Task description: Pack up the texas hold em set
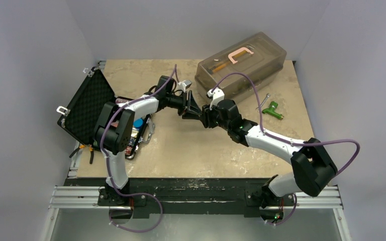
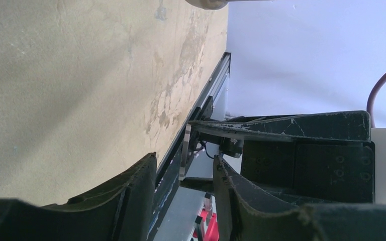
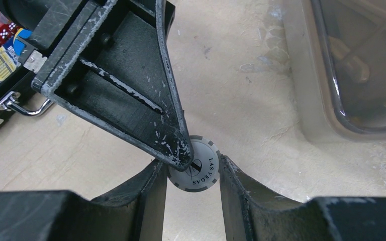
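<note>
Stretching inward, right fingers (image 3: 246, 201) pinching chip (image 3: 201, 173)

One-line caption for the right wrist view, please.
The right gripper pinches a grey Las Vegas chip over the table, one fingertip of the left gripper overlapping it.

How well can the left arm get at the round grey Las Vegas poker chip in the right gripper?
Probably yes: the left gripper, jaws open, straddles the poker chip held by the right gripper, with nothing in between.
</note>
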Available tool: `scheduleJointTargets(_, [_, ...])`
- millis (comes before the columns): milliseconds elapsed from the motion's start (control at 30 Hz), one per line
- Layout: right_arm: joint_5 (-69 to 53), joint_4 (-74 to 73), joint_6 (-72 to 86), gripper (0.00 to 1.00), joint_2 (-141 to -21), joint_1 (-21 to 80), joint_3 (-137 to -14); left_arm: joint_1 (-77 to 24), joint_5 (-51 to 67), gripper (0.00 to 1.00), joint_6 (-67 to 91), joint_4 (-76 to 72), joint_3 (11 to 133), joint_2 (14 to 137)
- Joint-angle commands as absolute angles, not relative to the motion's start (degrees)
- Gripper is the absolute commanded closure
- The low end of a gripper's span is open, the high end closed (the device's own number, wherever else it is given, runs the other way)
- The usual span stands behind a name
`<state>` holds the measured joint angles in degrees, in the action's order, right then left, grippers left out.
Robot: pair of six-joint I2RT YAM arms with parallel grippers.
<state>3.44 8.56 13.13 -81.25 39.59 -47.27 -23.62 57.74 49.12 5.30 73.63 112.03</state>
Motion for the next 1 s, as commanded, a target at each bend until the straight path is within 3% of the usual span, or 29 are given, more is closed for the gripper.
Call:
scheduleJointTargets(0, [3.34,11.57,12.33,0.64,-80.15,39.99,-50.51,-24.85,61.34,0.58,50.68,1.62,75.32,112.79])
scheduleJointTargets(633, [4.66,12.74,12.04,0.64,-80.46,40.17,-50.80,-24.91,62.69,0.81,51.62,0.95,75.15,112.54])
scheduleJointTargets(833, [4.88,13.01,11.88,0.64,-80.39,40.34,-50.98,-24.93,62.29,0.99,51.35,0.90,75.15,112.35])
scheduleJointTargets(967, [5.35,12.38,11.40,0.57,-80.18,40.63,-51.02,-24.92,61.68,1.00,50.56,1.17,75.23,111.91])
